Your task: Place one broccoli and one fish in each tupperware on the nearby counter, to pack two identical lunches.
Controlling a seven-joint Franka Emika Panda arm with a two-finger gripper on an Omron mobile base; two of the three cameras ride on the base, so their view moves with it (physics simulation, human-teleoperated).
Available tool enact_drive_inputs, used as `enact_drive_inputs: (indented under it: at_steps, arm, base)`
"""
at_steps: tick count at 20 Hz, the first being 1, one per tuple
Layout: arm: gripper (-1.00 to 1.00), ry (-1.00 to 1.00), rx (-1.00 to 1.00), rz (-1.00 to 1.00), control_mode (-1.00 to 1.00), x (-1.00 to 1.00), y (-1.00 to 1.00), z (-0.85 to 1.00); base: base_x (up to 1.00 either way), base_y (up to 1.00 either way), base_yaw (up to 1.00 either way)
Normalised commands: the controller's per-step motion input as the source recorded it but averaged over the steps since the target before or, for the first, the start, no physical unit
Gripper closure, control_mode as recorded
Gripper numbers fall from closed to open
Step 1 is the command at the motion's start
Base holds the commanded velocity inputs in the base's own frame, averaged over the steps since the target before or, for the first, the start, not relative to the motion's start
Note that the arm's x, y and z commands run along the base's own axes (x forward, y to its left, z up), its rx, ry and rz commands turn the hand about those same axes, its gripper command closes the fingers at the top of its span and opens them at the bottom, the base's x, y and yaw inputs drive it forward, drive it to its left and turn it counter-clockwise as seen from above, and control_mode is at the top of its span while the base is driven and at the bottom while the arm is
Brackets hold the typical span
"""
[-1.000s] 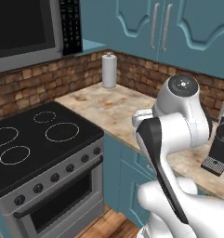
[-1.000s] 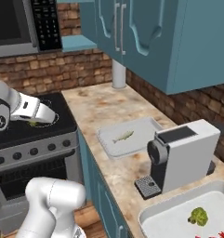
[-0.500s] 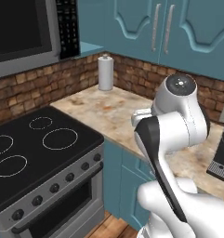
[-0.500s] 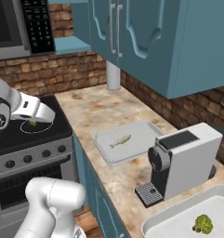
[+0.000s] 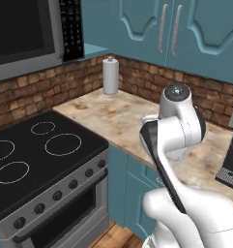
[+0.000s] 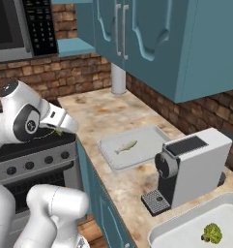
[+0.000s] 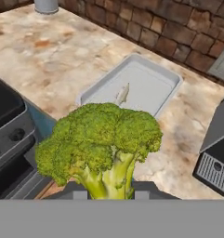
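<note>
My gripper (image 7: 108,189) is shut on a green broccoli (image 7: 102,144), which hangs over the counter's front edge beside the stove. Beyond it on the counter (image 7: 53,56) lies a pale tupperware (image 7: 148,81) with one fish (image 7: 122,94) in it. The right base view has the gripper (image 6: 65,130) left of that tupperware (image 6: 147,140) and its fish (image 6: 125,146). A second tupperware (image 6: 185,232) at the bottom right holds a broccoli (image 6: 212,233). In the left base view my own arm hides the gripper.
A coffee machine (image 6: 190,167) stands on the counter between the two tupperwares. The black stovetop (image 5: 36,160) lies to the left. A paper towel roll (image 5: 110,75) stands against the brick wall, and teal cabinets (image 6: 152,43) hang overhead.
The base has stayed in place, so the stove and the tupperwares sit nearly where they were. The gripper stays shut on the broccoli.
</note>
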Motion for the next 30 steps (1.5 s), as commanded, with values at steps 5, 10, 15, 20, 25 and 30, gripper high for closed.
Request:
enact_drive_inputs:
  at_steps: [5,10,15,20,25,30]
  arm:
    - [1.0,0.11,0.04,-0.18,-1.0,0.68,-0.75,-0.57]
    - [1.0,0.07,0.02,-0.2,-1.0,0.63,-0.42,-0.48]
    - [1.0,0.0,0.0,-0.18,-1.0,0.52,-0.17,-0.43]
    - [1.0,0.01,0.07,-0.15,-1.0,0.44,-0.43,-0.32]
    - [1.0,0.0,0.12,-0.02,-1.0,0.54,-0.43,-0.24]
    - [1.0,0.0,0.01,0.0,-1.0,0.56,-0.06,-0.38]
  base:
    - [0.0,0.0,0.0]
    - [0.0,0.0,0.0]
    - [0.0,0.0,0.0]
    - [0.0,0.0,0.0]
    - [0.0,0.0,0.0]
    - [0.0,0.0,0.0]
